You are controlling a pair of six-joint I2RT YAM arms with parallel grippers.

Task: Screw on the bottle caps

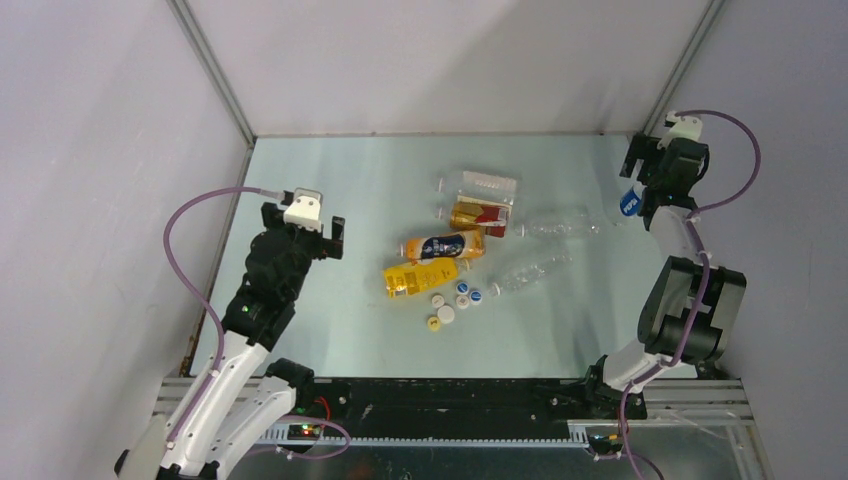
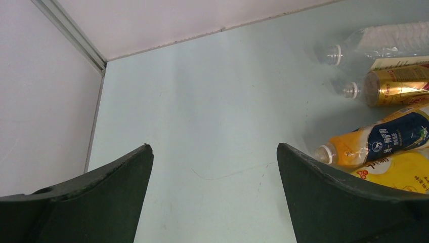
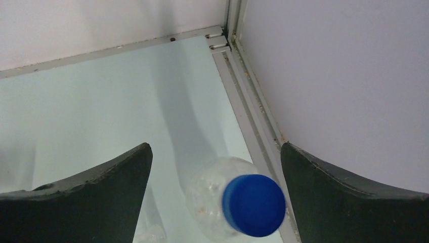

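Seen from overhead, the left hand (image 1: 320, 238) hovers at centre left of the bench (image 1: 330, 330), fingers spread wide and holding nothing. In the upper right corner the right hand (image 1: 640, 185), likewise spread, hangs over a standing clear bottle (image 3: 210, 185) with its blue cap (image 3: 254, 205) on, the cap showing between the fingers. Six more bottles (image 1: 445, 246) lie on their sides mid-frame. The loose caps (image 1: 455, 300), blue, white and yellow, cluster just below them.
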